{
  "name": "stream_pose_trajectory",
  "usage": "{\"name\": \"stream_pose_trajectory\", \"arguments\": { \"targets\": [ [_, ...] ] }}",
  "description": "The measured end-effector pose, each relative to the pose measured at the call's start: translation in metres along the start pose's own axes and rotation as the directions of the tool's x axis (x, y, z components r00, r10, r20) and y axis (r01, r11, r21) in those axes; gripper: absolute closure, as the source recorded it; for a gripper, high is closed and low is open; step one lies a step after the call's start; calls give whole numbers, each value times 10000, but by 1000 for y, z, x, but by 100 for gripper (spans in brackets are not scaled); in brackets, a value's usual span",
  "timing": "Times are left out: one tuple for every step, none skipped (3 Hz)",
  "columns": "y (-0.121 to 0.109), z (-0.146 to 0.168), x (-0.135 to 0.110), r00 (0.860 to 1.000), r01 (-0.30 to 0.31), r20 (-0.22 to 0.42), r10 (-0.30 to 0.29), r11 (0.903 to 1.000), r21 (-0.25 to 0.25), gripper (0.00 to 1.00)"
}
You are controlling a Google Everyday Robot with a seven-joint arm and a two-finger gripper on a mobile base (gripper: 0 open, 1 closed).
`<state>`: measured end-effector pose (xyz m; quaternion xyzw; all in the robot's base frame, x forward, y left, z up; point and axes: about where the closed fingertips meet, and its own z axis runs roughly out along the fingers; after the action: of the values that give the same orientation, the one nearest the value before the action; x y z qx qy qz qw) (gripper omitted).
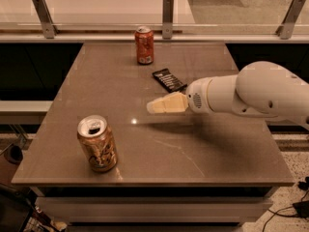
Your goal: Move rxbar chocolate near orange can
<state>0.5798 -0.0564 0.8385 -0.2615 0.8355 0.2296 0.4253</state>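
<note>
The rxbar chocolate (169, 80) is a flat black wrapper with white text lines, lying on the brown table (159, 149) just right of centre toward the back. The orange can (97, 143), golden-orange with a brown swirl pattern and a silver top, stands upright near the front left corner. My gripper (153, 106) reaches in from the right on a white arm. It hovers above the table just in front of the rxbar, slightly left of it, and holds nothing.
A slimmer reddish-orange can (144, 45) stands upright at the back of the table, behind the rxbar. A glass railing with metal posts (167, 13) runs behind the table. The table's front edge is just in front of the orange can.
</note>
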Motion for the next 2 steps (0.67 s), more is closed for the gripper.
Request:
{"name": "stream_pose_trajectory", "arguments": {
  "targets": [
    [0, 0, 0, 10000, 2, 1, -2, 10000, -1, 0],
    [-1, 8, -8, 9995, 59, 298, -58, 10000, -2, 0]
  ]
}}
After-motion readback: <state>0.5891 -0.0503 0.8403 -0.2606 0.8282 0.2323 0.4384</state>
